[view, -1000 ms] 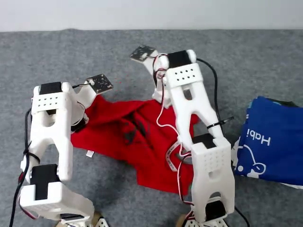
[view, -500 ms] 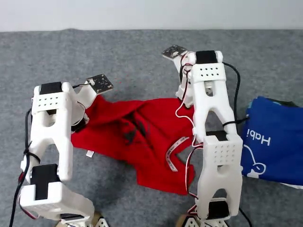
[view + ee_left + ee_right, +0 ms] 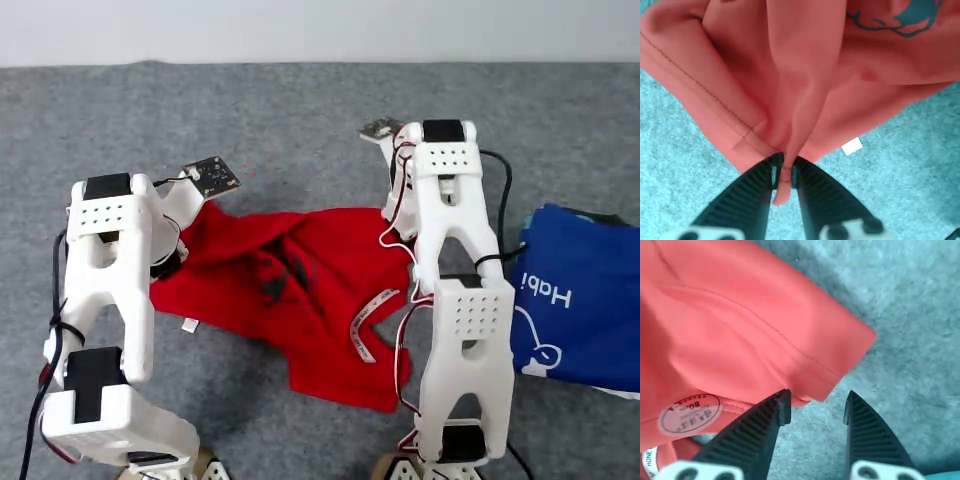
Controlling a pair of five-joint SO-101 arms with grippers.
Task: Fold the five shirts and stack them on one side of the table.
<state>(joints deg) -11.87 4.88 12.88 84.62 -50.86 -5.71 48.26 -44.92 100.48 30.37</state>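
Note:
A crumpled red shirt (image 3: 300,290) lies on the grey table between my two arms. My left gripper (image 3: 783,175) is shut on a pinched fold of the red shirt (image 3: 805,85) at its left side. At the shirt's right edge, my right gripper (image 3: 814,407) stands open just above the table, one finger (image 3: 771,415) over the hem of the red shirt (image 3: 735,335) and the other over bare carpet. A round size sticker (image 3: 689,413) sits on the fabric beside it. A folded blue shirt (image 3: 575,295) rests at the right side of the table.
Grey carpet (image 3: 250,110) covers the table, with free room behind the shirt and at the front left. A white label (image 3: 852,146) hangs from the red shirt's hem. The white wall edge runs along the back.
My right arm has swung to the right, from over the shirt's middle to its right edge. The left arm and the shirt's left side have stayed put.

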